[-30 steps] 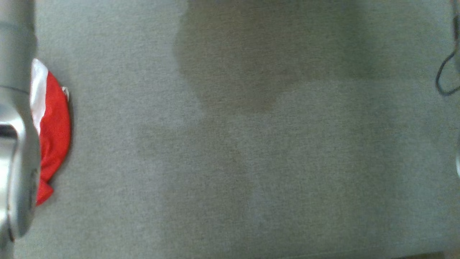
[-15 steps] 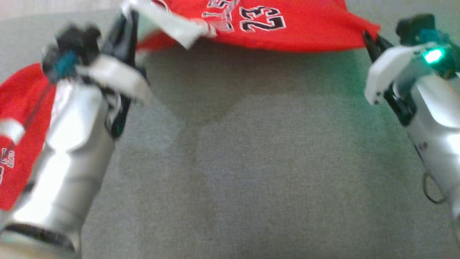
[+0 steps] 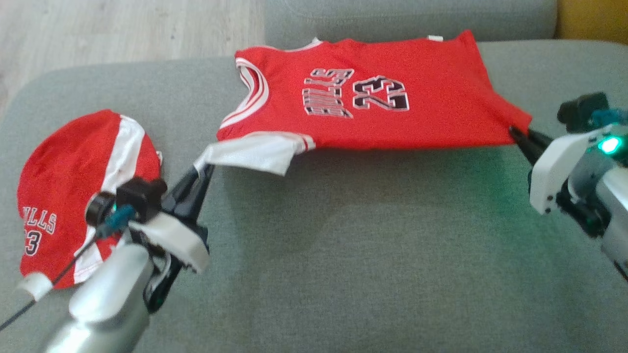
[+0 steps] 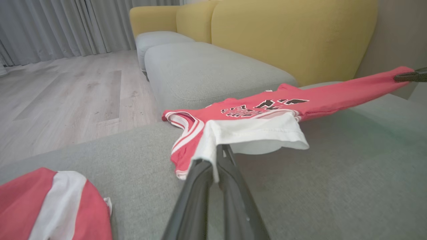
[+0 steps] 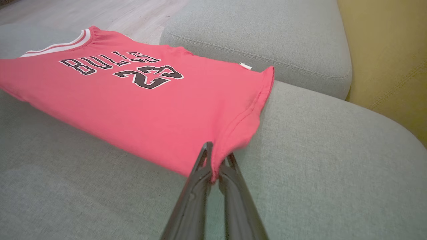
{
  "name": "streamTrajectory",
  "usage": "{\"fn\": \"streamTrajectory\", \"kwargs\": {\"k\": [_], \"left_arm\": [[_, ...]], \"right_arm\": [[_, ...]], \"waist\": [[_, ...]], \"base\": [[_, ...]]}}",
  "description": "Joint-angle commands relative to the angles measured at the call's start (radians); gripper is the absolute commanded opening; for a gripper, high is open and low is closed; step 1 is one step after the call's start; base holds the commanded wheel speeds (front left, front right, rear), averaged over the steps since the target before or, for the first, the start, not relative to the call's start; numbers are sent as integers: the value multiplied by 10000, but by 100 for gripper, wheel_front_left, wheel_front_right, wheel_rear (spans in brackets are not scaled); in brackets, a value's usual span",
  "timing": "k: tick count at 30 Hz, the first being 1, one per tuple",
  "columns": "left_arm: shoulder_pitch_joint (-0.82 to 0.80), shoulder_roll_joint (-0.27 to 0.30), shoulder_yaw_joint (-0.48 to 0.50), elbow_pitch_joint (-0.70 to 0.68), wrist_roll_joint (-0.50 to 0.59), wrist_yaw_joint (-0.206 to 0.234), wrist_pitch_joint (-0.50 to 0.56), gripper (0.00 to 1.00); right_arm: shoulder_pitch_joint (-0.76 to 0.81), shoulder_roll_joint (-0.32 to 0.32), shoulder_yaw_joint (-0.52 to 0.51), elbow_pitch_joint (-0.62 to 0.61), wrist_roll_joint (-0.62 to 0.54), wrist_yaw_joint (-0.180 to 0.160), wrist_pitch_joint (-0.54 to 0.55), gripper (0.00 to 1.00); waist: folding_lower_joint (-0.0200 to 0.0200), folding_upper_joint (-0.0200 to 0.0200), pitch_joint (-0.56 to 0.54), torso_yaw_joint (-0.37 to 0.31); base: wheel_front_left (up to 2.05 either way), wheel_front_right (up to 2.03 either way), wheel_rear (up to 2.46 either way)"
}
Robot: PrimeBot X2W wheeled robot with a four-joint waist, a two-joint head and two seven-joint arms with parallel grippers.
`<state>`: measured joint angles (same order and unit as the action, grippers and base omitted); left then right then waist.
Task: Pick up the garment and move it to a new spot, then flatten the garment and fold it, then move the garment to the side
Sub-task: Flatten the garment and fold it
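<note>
Garment (image 3: pixel 431 115) spans left claw (image 3: pixel 205 169) to right claw (image 3: pixel 514 130) (pinched).

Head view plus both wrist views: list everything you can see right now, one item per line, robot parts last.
jersey: one, red with white trim and black BULLS 23, stretched over the near cushion between both grippers
second garment: one, red with a white stripe, bunched at the cushion's left end
seat cushions: at least three, grey, in a row
sofa back: one, yellow, behind the cushions
floor: pale wood, beyond the sofa
curtains: grey, far side of the floor
left gripper: one, dark, jaws shut on the jersey's white-trimmed edge
right gripper: one, dark, jaws shut on the jersey's hem corner
</note>
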<state>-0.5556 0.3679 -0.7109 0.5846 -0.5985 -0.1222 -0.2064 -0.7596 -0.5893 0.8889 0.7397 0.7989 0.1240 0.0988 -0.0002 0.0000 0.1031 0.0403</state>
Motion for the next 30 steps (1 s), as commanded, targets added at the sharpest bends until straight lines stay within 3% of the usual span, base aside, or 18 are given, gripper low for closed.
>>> {"fn": "streamTrajectory", "kwargs": {"k": [1, 21, 30], "left_arm": [[-82, 587, 265, -558, 47, 137, 91, 0], [3467, 2328, -447, -4839, -232, 1414, 1778, 0], [4151, 2942, -534, -6095, -382, 1700, 2296, 0]], "right_arm": [[217, -403, 152, -303, 223, 67, -13, 0], [1593, -2112, 1846, -2078, 2607, 67, 1453, 0], [2146, -2850, 2058, -3142, 3453, 67, 2223, 0]], "waist": [[2, 0, -236, 44], [2, 0, -1644, -87], [2, 0, -1817, -229]], "base": [[0, 0, 0], [0, 0, 0], [0, 0, 0]]}}
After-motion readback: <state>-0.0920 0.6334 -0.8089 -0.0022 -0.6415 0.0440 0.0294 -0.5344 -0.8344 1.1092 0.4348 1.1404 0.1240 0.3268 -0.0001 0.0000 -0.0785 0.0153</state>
